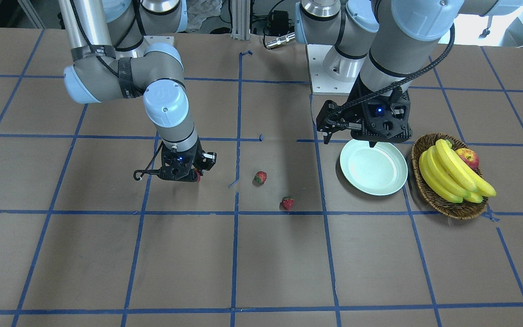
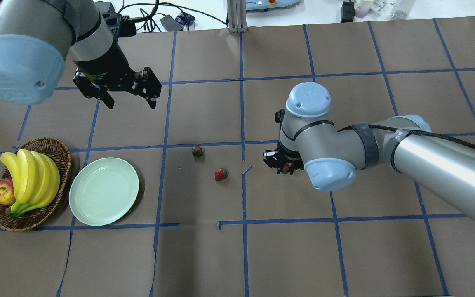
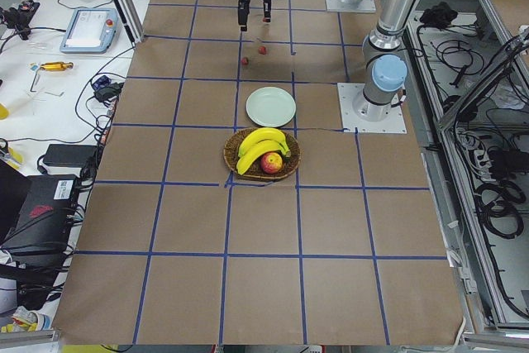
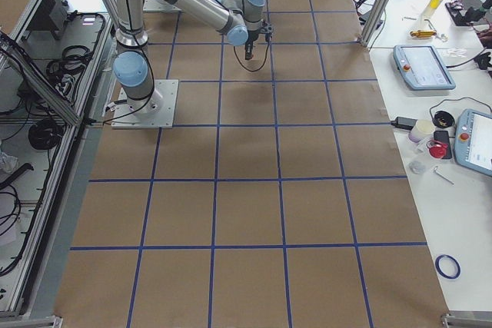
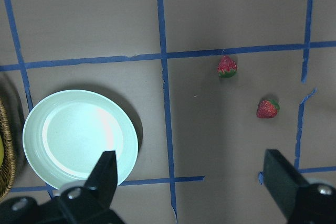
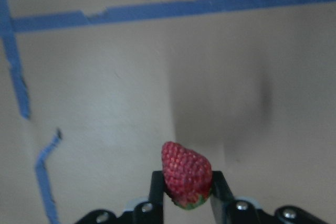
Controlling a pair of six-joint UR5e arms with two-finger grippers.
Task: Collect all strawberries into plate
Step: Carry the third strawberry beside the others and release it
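Between the fingers of the right gripper (image 2: 285, 168), right of centre in the overhead view, one strawberry (image 6: 186, 174) sits clamped. Two more strawberries (image 2: 197, 151) (image 2: 220, 174) lie apart mid-frame; plate (image 2: 104, 197) lower left, left gripper (image 2: 131, 102) upper left, jaws spread wide.

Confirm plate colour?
Pale mint green; the plate shows best in the left wrist view.

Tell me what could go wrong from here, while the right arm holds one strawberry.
1. The right end effector pinches the held strawberry only near its leafy end, so it might slip during the carry.
2. The left end effector hangs open close to the plate; the arms might collide there.
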